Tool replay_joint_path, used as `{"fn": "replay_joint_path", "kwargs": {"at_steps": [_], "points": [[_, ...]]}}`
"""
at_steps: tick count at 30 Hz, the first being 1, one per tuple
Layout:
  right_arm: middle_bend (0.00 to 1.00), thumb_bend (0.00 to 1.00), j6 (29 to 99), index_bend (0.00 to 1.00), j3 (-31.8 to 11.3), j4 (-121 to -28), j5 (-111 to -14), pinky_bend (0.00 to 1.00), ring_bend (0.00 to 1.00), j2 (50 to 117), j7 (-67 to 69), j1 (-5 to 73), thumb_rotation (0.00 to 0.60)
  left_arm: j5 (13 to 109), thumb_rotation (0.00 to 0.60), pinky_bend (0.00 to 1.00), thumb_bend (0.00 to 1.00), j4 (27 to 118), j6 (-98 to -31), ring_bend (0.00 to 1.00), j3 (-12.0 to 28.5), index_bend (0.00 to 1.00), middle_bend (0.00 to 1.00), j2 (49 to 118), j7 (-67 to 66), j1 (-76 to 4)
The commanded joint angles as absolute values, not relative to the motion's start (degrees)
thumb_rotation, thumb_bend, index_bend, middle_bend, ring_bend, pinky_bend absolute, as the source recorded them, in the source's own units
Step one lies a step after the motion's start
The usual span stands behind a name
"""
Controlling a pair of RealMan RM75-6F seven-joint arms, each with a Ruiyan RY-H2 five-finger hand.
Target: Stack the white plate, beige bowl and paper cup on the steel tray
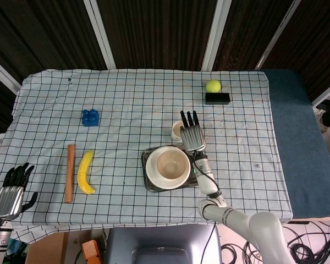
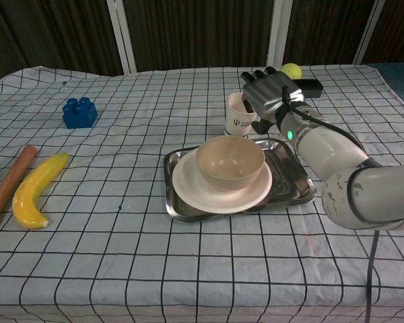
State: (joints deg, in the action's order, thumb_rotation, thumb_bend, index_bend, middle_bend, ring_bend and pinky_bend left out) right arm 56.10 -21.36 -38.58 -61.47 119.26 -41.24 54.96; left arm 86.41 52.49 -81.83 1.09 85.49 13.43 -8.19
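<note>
The steel tray point(image 1: 145, 176) point(image 2: 291, 180) lies at the table's middle front. On it sits the white plate point(image 1: 154, 177) point(image 2: 209, 196), and the beige bowl point(image 1: 172, 164) point(image 2: 229, 161) stands in the plate. Just behind the tray the paper cup point(image 1: 177, 130) point(image 2: 235, 118) stands upright on the cloth. My right hand point(image 1: 192, 135) point(image 2: 271, 93) is against the cup's right side with fingers stretched past its rim, hiding part of it. I see no closed grip. My left hand point(image 1: 12, 190) rests at the front left corner, fingers apart and empty.
A yellow banana point(image 1: 86, 172) point(image 2: 35, 188) and a wooden rod point(image 1: 70, 172) point(image 2: 7, 188) lie at the front left. A blue block point(image 1: 90, 117) point(image 2: 79, 112) sits further back. A tennis ball point(image 1: 213, 86) lies just behind a black box point(image 1: 217, 98) at the back right.
</note>
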Motion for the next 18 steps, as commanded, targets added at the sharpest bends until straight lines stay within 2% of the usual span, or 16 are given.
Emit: {"fn": "replay_joint_path", "kwargs": {"at_steps": [1,4,11,18], "points": [[0.0,0.39,55.98,0.52,-21.37,-38.15,-61.39,0.0,0.0,119.42,-41.03,55.06,0.6,86.34,0.6,0.0,0.39,52.54,-81.77,0.0,1.1,0.0,0.0,85.45,13.47,-8.16],[0.0,0.43,56.1,0.53,-21.22,-38.02,-61.55,0.0,0.0,119.33,-40.78,55.01,0.6,86.28,0.6,0.0,0.39,52.67,-81.68,0.0,1.13,0.0,0.0,85.37,13.51,-8.16],[0.0,0.44,58.53,0.54,-20.59,-41.96,-63.57,0.0,0.0,116.85,-38.09,54.0,0.6,86.13,0.6,0.0,0.39,52.82,-81.61,0.0,1.18,0.0,0.0,85.28,13.42,-8.06],[0.0,0.45,64.9,0.54,-18.0,-55.98,-69.03,0.0,0.0,109.04,-34.15,49.97,0.6,86.27,0.6,0.0,0.39,52.98,-81.61,0.0,1.08,0.0,0.0,85.4,13.2,-8.07]]}}
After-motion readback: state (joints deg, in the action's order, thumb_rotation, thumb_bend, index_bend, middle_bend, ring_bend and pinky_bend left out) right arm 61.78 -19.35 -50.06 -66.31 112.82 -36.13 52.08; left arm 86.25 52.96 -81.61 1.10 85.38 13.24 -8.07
